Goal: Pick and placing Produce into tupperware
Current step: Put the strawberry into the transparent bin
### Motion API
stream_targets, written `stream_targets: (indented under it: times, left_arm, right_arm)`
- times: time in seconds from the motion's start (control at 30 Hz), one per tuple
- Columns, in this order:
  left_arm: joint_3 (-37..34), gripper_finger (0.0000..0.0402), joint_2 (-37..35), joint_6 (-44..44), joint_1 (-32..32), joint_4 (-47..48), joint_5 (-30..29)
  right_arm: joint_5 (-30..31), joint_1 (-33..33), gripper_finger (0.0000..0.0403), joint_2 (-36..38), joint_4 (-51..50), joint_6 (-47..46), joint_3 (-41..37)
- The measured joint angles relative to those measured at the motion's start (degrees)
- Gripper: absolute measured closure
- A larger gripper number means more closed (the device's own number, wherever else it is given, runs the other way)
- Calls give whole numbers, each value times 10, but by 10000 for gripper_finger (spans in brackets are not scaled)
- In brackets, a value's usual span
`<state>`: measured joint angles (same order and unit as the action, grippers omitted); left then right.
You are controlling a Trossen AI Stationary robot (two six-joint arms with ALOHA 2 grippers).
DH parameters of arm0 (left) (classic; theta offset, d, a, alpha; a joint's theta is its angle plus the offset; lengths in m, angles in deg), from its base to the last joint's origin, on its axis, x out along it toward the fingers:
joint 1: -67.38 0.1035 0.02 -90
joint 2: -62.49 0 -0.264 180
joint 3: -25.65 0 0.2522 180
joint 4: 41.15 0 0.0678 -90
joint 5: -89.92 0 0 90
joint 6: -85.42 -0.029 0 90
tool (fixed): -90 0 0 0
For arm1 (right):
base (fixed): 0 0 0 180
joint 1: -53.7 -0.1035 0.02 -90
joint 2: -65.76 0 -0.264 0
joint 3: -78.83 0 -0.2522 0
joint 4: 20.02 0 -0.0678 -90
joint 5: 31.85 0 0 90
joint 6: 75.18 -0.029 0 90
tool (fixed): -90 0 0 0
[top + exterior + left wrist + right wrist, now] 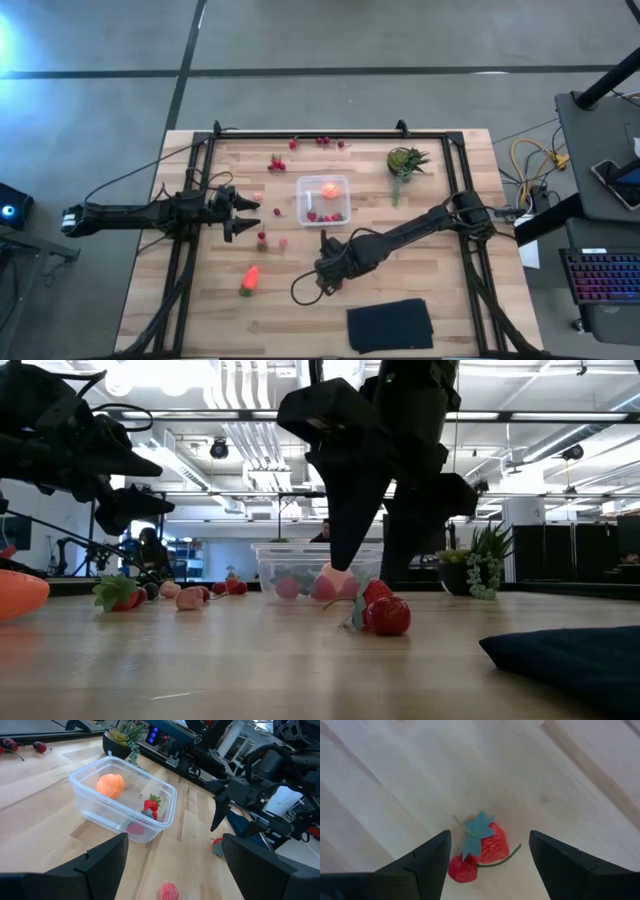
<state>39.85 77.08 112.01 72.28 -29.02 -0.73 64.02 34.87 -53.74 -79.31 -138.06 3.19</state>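
Observation:
The clear tupperware (pixel 323 200) (pixel 125 802) stands mid-table and holds the round orange fruit (pixel 110 785), a strawberry (pixel 151 806) and other red pieces. My right gripper (pixel 328 272) (pixel 490 834) points down, open, above a strawberry with a green leaf (pixel 492 845) (pixel 385 612) and a small red berry (pixel 463 869) lying on the table. Its fingers stand either side of them without touching. My left gripper (pixel 240 212) (pixel 174 840) hovers open to the left of the tupperware. The orange carrot piece (pixel 250 278) lies near the table's near-left part.
Loose red berries (pixel 262 238) lie near the far edge (pixel 322 142), far-left of the box (pixel 277 162) and beside the left gripper (pixel 169 891). A spiky green plant (pixel 405 162) stands far-right of the box. A black cloth (pixel 390 325) lies at the near edge.

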Motion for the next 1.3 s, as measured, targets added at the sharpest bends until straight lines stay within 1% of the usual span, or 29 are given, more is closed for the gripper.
stream_targets:
  times: [0.2, 0.4, 0.67, 0.93, 1.3]
  left_arm:
    - [0, 95, 0, 0, 0, 0, 0]
    - [0, 95, 0, 0, 0, 0, 0]
    - [0, 95, 0, 0, 0, 0, 0]
    - [0, 95, -1, 0, 0, 0, 0]
    - [0, 95, -1, 0, 0, 0, 0]
  right_arm:
    - [-2, -4, 143, 0, -2, -35, 0]
    - [8, -4, 143, 0, -1, -33, -2]
    - [17, -5, 143, -19, 1, -37, -6]
    - [17, -21, 146, -33, 15, -8, -6]
    - [17, -23, 172, -33, 16, 24, -4]
